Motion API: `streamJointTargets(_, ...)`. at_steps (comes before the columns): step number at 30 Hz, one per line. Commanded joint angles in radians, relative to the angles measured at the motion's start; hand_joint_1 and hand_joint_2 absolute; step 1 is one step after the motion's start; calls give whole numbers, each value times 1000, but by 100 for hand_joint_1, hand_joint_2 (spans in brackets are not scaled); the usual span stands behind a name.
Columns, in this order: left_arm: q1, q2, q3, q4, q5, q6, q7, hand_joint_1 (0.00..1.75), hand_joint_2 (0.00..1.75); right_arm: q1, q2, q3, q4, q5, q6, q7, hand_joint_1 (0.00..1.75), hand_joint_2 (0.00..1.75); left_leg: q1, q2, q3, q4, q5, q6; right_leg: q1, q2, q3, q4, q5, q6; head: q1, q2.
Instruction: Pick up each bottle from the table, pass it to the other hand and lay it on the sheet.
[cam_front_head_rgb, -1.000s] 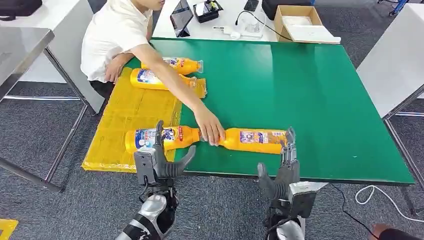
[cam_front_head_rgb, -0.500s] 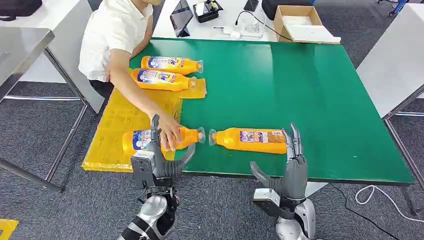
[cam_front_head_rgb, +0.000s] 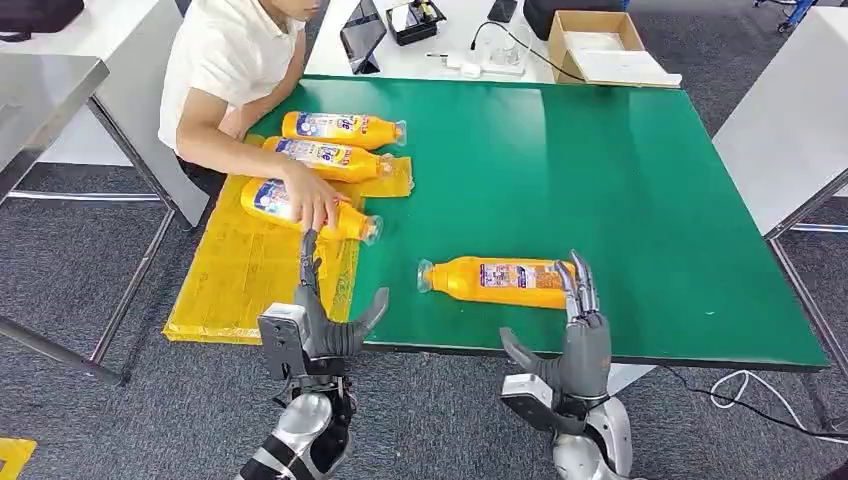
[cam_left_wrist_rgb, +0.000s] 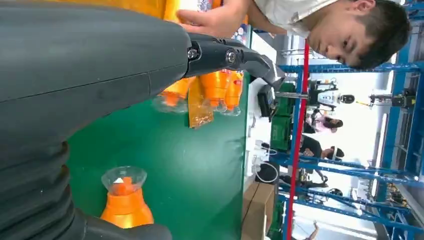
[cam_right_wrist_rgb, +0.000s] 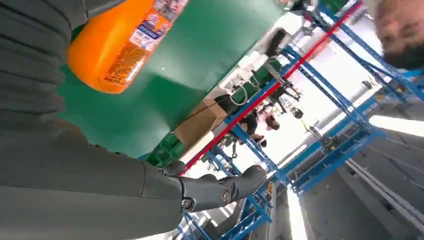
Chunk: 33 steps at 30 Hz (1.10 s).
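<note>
On the left, a person (cam_front_head_rgb: 225, 90) leans over the yellow sheet (cam_front_head_rgb: 250, 265) with a hand (cam_front_head_rgb: 312, 205) on the nearest bottle (cam_front_head_rgb: 300, 208) — it lies on the sheet beside two others (cam_front_head_rgb: 335, 158), all on their sides near the far end. The robot has nothing to do with those, as far as I can judge; they look like finished work being tidied.

The left hand (cam_front_head_rgb: 320, 320) hangs at the near edge of the desk (cam_front_head_rgb: 600, 180), just by the sheet's corner, fingers (cam_front_head_rgb: 308, 262) spread apart and upright, thumb out to the side, holding nothing and touching nothing I can make out.

Further right, the one bottle left on the green (cam_front_head_rgb: 497, 281) lies on its side, cap toward the sheet, base toward the right hand. That is the step in hand, I would say — the pick-up of the last bottle, not yet begun.

The right hand (cam_front_head_rgb: 570, 350) stands just short of the bottle's base, fingers (cam_front_head_rgb: 580, 285) extended upward and parted, thumb splayed; the fingertips overlap the base from the head view, but whether they touch it I cannot tell. It grips nothing.

The next move calls for the right hand to reach over the bottle's body and close round it, lift, then bring it across to the waiting left hand.
</note>
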Motion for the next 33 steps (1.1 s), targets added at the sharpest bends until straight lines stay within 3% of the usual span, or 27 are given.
streamJointTargets(1,-5,71,-33,-9,-50,-32,23,0,175,-106,-42,-35,263,260,-39,55,0,175,2,4,10,-2,-3,-3,2,4,9,-3,-2,-4,0,0)
streamJointTargets(6,-15,91,-29,-39,-72,-73,63,0,175,-123,-76,28,371,215,7,158,0,175,1,1,5,-2,-1,-1,1,1,4,-2,-1,-2,0,0)
streamJointTargets(7,-21,100,-42,-43,-96,-90,77,0,175,-162,-86,45,439,260,82,253,0,175,1,2,7,-2,-2,-2,1,2,7,-2,-1,-3,0,0)
streamJointTargets(13,-16,101,-44,-51,-137,-123,125,0,175,-341,-60,54,677,277,131,274,0,175,1,7,6,-1,-2,-2,1,7,5,-1,1,-2,0,0)
streamJointTargets(21,-29,100,-36,-49,-159,-142,150,0,175,-440,-40,92,784,320,162,307,0,175,0,4,4,0,-1,-1,1,4,3,0,0,-2,0,0)
streamJointTargets(27,-36,86,-44,-36,-165,-159,155,0,175,-554,36,102,861,319,251,349,0,175,1,6,7,1,-3,-2,2,6,5,0,-1,-3,0,0)
streamJointTargets(33,-46,82,-56,-30,-161,-169,159,0,175,-584,60,140,896,354,273,362,0,175,1,4,3,0,0,-1,1,2,2,0,0,-2,0,0)
